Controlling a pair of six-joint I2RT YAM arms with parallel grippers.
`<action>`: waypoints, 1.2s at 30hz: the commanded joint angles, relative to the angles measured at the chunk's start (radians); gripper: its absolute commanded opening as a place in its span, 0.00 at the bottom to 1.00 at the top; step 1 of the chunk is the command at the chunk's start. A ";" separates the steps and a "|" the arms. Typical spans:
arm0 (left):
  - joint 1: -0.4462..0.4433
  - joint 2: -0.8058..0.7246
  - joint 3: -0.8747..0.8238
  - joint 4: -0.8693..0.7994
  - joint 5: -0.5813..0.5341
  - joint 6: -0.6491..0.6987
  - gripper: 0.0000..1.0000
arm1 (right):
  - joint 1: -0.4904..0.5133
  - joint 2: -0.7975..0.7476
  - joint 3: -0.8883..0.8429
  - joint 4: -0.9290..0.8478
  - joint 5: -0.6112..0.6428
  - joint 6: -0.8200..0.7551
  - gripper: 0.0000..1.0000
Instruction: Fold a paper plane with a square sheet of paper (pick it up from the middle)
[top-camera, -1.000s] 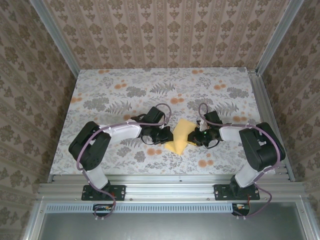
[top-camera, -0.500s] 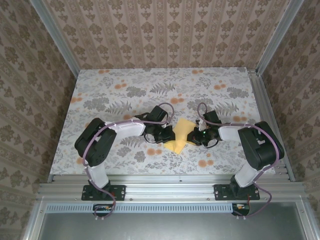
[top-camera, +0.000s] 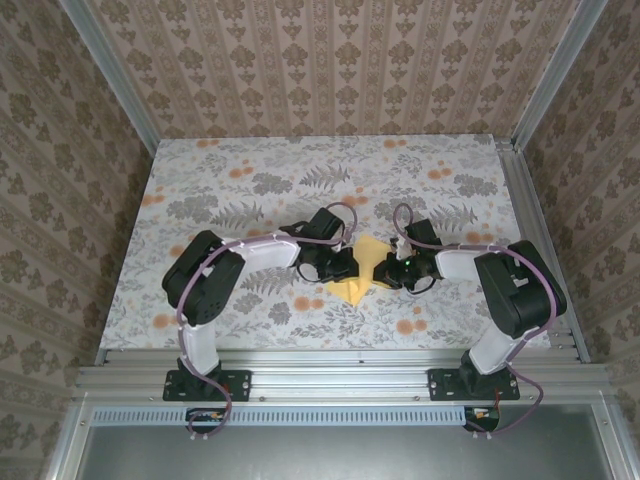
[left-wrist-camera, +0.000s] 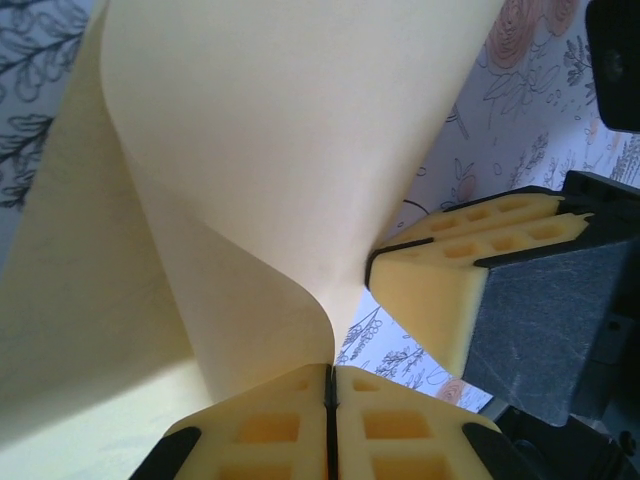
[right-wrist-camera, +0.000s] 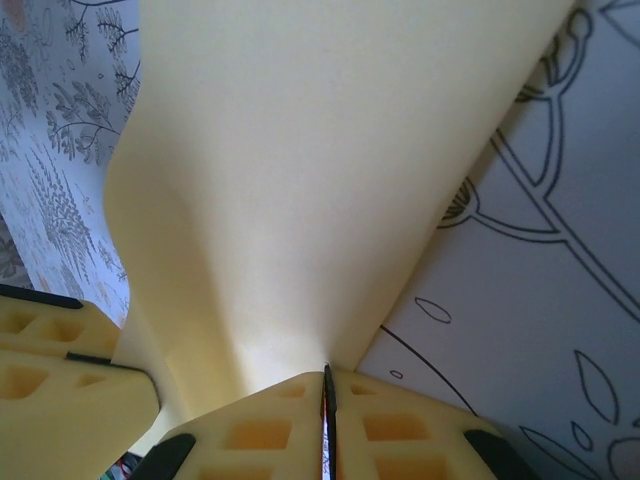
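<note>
Left end effector (top-camera: 347, 267), right end effector (top-camera: 385, 272) — both at the paper (top-camera: 353, 291).

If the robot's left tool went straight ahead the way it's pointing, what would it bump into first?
Its own pale-yellow sheet of paper, which the left tool pinches and which bulges straight ahead. Just beyond, probably the right tool; depth is unclear.

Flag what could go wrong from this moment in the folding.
1. The left tool and right tool both pinch the thin pale-yellow square paper sheet, which bows between them; it may crease off-centre.
2. The tools sit close together and might collide.
</note>
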 joint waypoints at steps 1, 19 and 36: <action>-0.010 0.022 0.041 -0.002 0.021 0.009 0.09 | 0.008 0.019 0.016 -0.021 0.014 -0.021 0.12; -0.014 0.074 0.075 0.015 0.024 -0.003 0.09 | 0.011 0.032 0.015 -0.015 0.011 -0.026 0.12; -0.014 0.127 0.111 0.018 0.019 -0.007 0.09 | 0.015 0.041 0.010 -0.004 0.005 -0.026 0.11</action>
